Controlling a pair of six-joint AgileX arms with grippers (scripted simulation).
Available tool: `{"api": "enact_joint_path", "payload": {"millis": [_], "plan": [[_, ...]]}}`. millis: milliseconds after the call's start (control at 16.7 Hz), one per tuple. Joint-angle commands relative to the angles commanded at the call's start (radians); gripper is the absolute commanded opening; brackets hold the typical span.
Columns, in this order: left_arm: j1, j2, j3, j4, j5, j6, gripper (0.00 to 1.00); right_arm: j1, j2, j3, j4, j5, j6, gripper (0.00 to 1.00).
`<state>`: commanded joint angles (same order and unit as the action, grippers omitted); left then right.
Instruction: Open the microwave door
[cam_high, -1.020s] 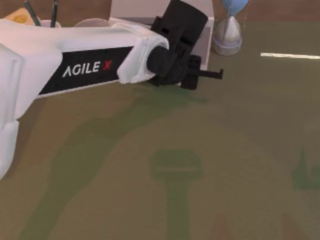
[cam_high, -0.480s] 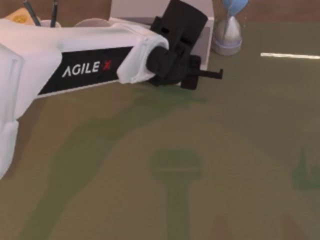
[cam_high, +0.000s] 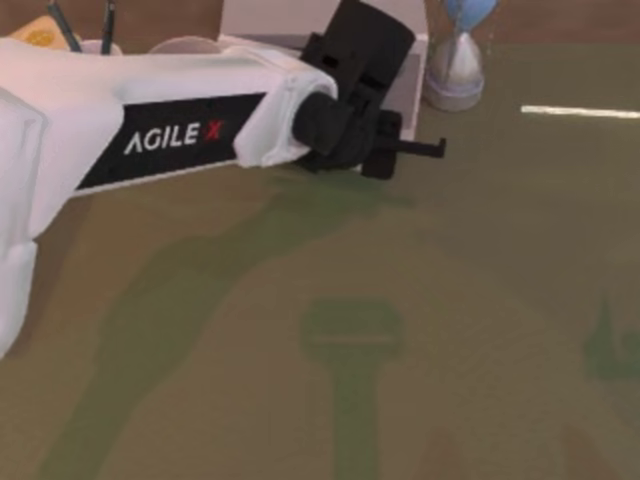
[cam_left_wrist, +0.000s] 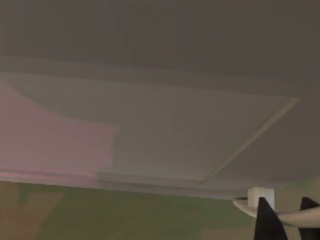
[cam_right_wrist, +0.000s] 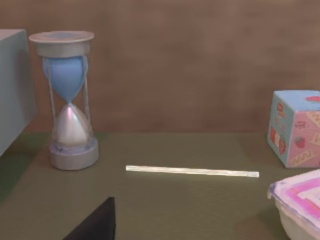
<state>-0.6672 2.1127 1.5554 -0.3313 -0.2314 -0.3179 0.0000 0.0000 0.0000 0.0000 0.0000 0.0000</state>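
The left gripper (cam_high: 425, 150) sits at the far side of the worktop (cam_high: 450, 300), hard against the front of the microwave (cam_high: 300, 20), whose white top shows just beyond the arm. In the top view the black jaws point towards the worktop's right side, at the corner of the appliance nearest the hourglass (cam_high: 458, 60). Whether the jaws are clenched, released or grasping the handle cannot be told from that view.

The left wrist view fills with the microwave door (cam_left_wrist: 165, 130), its framed panel directly ahead of the jaws, and a small white handle (cam_left_wrist: 261, 196) sits right at the dark fingertips (cam_left_wrist: 264, 220). The tips appear to straddle or touch it, but contact is not confirmed. Whether the door stands ajar cannot be determined.

Judgement: the step in hand is engagement with the handle. The next move calls for a firm hold there, then a pull along the hinge's arc, away from the appliance body.

The right wrist view alone shows the far-right contents: the hourglass in full, a thin pale rod (cam_right_wrist: 192, 171) lying flat, a pastel carton (cam_right_wrist: 295, 127) and the rim of a pink-lidded tub (cam_right_wrist: 300, 197). Only a dark sliver of the right gripper (cam_right_wrist: 95, 225) shows there; the arm is parked and its jaw state is undetermined.
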Motion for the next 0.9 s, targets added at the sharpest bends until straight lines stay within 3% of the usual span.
{"api": "enact_joint_path", "payload": {"millis": [900], "plan": [[0.008,-0.028,-0.045,0.025,0.030,0.038,0.00,0.000,0.000,0.000,0.000,0.000,0.000,1.00]]}}
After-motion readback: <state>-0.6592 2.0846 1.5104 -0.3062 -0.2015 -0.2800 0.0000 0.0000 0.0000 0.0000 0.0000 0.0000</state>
